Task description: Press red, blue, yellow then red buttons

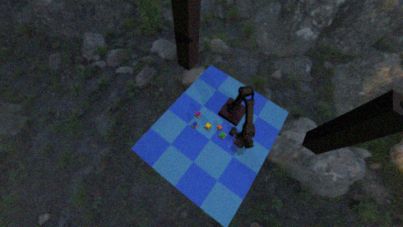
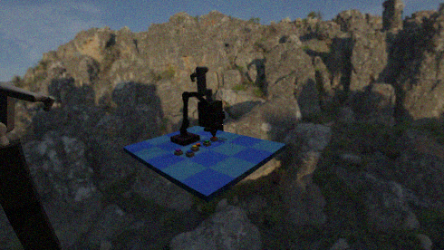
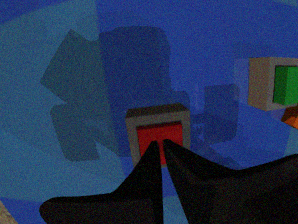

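My gripper point(image 3: 160, 145) point(image 2: 214, 135) is shut and empty, pointing down at the red button point(image 3: 150, 134) point(image 2: 214, 139). In the wrist view its fingertips overlap the middle of the red cap, which sits in a grey housing; whether they touch it or the cap is pushed down I cannot tell. In the top view the arm largely hides this button. The yellow button point(image 1: 208, 126) point(image 2: 195, 148) and the blue button point(image 1: 194, 125) point(image 2: 190, 154) stand on the far side of the green one from the gripper, outside the wrist view.
The green button point(image 1: 222, 135) point(image 2: 207, 142) point(image 3: 286, 86) stands beside the red one. A small orange block point(image 1: 220, 127) point(image 3: 293, 118) lies close to the green button. A purple button point(image 1: 197, 114) point(image 2: 178, 149) stands near the blue one. All are on the blue checkered board point(image 1: 215, 156) point(image 2: 206, 181).
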You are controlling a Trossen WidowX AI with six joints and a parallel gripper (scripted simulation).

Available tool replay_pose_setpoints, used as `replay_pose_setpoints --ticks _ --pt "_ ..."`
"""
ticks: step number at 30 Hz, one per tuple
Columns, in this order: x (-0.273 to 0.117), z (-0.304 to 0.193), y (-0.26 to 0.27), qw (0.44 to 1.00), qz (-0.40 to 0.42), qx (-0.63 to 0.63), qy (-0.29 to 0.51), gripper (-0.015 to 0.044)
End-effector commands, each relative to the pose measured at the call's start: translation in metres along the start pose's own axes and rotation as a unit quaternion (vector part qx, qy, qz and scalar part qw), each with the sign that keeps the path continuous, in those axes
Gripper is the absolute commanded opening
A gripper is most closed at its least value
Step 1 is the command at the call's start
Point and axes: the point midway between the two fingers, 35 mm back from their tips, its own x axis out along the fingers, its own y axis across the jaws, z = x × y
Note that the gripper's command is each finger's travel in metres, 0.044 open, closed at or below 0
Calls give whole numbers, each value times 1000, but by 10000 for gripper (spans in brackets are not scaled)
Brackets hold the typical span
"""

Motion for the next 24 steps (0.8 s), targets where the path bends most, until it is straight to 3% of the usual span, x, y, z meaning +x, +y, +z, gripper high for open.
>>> replay_pose_setpoints --ticks 1,11,23,24 --pt "1 -1 -1 1000 -1 2 2 20" --pt "-33 -1 0 1000 0 2 2 20" --pt "-96 54 14 1000 0 2 0 335" --pt "-96 54 14 1000 0 2 0 335"
